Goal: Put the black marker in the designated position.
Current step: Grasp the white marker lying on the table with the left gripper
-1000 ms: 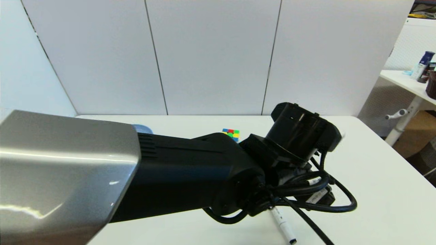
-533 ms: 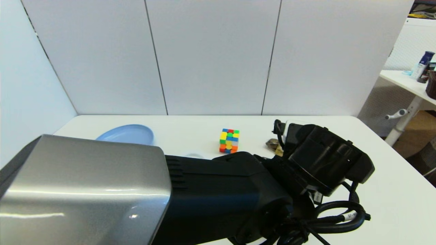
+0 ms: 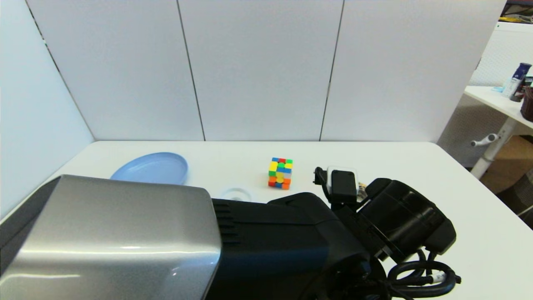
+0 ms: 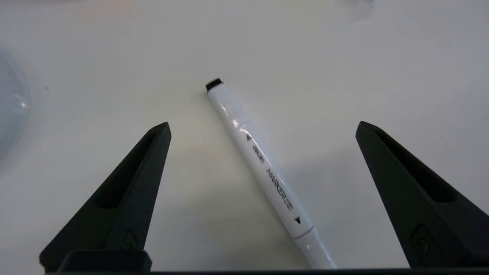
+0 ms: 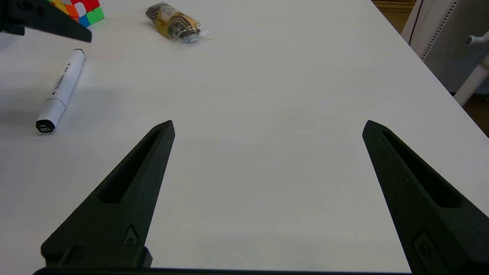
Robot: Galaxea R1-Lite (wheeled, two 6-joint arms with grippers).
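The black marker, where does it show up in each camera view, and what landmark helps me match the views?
Head view: not visible; the left arm covers the near table.
Left wrist view: the black marker lies flat on the white table, between the open left claw's fingers, untouched.
Right wrist view: it lies at the far left, well outside the open right claw.
Shared landmark: the colour cube, in head and right wrist views.

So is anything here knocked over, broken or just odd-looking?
Nothing stands out. The black marker lies flat and whole on the table, capped, between the open left gripper fingers. No spills show.
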